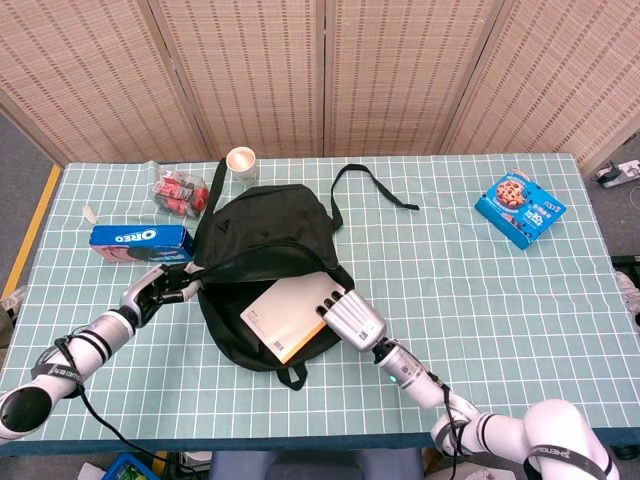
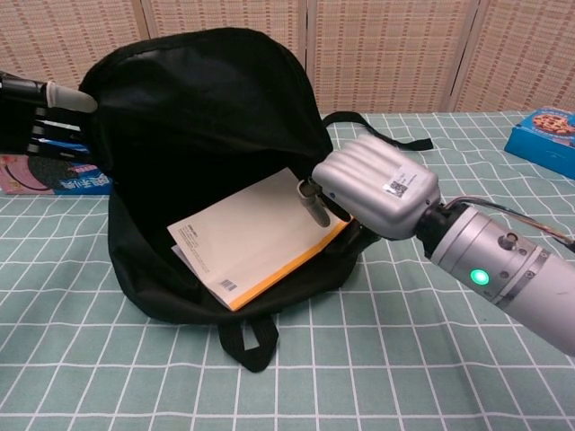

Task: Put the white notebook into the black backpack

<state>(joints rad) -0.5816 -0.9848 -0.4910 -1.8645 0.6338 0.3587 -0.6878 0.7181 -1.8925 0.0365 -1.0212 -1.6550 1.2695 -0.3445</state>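
Notebook (image 2: 252,233) lies inside open backpack (image 2: 207,99), right hand (image 2: 373,189) touching

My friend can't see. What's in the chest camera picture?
A white notebook lies flat inside an open black backpack on a green checked table. The right hand rests at the notebook's edge, and the left hand holds the backpack open.
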